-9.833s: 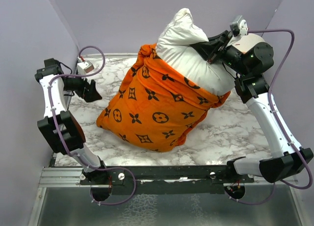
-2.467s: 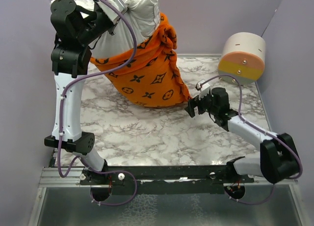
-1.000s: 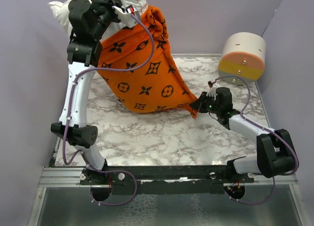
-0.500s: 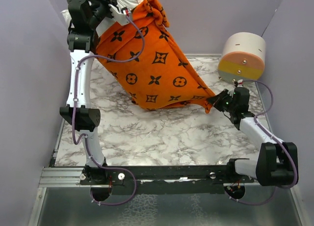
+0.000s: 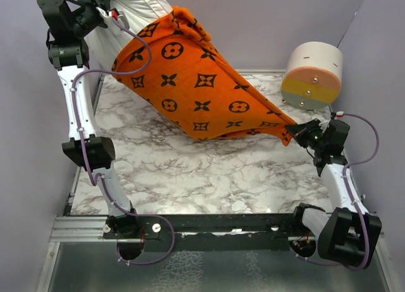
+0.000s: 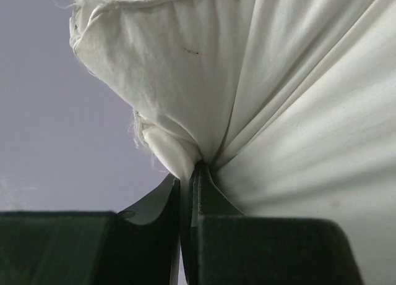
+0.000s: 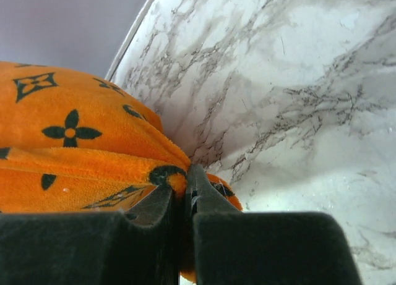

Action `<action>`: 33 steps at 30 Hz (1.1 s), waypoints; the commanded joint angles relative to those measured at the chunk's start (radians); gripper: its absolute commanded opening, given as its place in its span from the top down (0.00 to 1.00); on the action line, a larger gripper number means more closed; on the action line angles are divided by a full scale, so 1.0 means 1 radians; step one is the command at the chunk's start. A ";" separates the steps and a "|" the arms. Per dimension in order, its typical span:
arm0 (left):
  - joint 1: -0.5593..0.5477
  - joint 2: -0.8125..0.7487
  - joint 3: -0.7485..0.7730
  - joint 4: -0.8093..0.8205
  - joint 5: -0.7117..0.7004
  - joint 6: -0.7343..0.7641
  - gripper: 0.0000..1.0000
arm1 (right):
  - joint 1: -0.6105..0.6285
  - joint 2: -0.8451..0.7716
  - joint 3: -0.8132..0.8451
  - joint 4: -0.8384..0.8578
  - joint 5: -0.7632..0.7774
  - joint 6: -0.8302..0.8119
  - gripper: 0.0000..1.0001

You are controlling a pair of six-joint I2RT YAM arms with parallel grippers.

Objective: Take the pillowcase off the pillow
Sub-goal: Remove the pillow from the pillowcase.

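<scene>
Pillow point(image 5: 136, 4) is held high at the back-left, a fold of its white fabric pinched tight in the left end effector point(image 6: 189, 180). The orange patterned pillowcase point(image 5: 202, 92) is stretched down to the right, its corner clamped in the right end effector point(image 7: 185, 186), low near the marble surface point(image 5: 190, 171).

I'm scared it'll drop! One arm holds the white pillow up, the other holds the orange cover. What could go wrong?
The left gripper pinches only a thin fold of the pillow; it might slip free. The right gripper holds just a corner of the stretched pillowcase, which could pull out. The round cylinder near it might get bumped.
</scene>
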 commanded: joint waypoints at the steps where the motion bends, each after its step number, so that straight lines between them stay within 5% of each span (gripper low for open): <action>1: 0.292 -0.052 0.131 0.653 -0.414 0.091 1.00 | -0.186 0.034 -0.066 -0.325 0.373 0.055 0.99; 12: 0.373 -0.007 0.148 0.697 -0.391 0.029 1.00 | -0.259 0.064 -0.016 -0.373 0.358 0.125 0.99; 15: 0.370 -0.093 0.140 0.527 -0.315 -0.217 1.00 | -0.254 0.065 -0.026 -0.269 0.235 0.078 0.99; 18: 0.370 -0.286 -0.024 0.304 -0.011 -0.614 0.98 | -0.189 0.050 -0.046 -0.166 0.194 0.036 0.99; 20: 0.290 -0.460 -0.304 0.332 0.123 -0.818 0.70 | -0.164 0.032 -0.050 -0.156 0.211 0.028 0.95; 22: 0.073 -0.600 -0.536 0.150 0.097 -0.682 0.32 | -0.162 0.022 -0.035 -0.174 0.213 0.005 0.58; 23: -0.036 -0.637 -0.612 0.017 0.042 -0.580 0.24 | -0.157 0.016 -0.016 -0.194 0.226 -0.013 0.39; 26: -0.274 -0.636 -0.745 -0.188 -0.178 -0.557 0.15 | -0.127 -0.008 0.085 -0.290 0.302 -0.069 0.16; 28: -0.321 -0.577 -0.764 -0.208 -0.251 -0.697 0.02 | -0.106 -0.019 0.150 -0.354 0.355 -0.086 0.13; 33: -0.336 -0.377 -0.654 -0.237 -0.291 -0.933 0.01 | -0.091 -0.036 0.247 -0.406 0.391 -0.092 0.11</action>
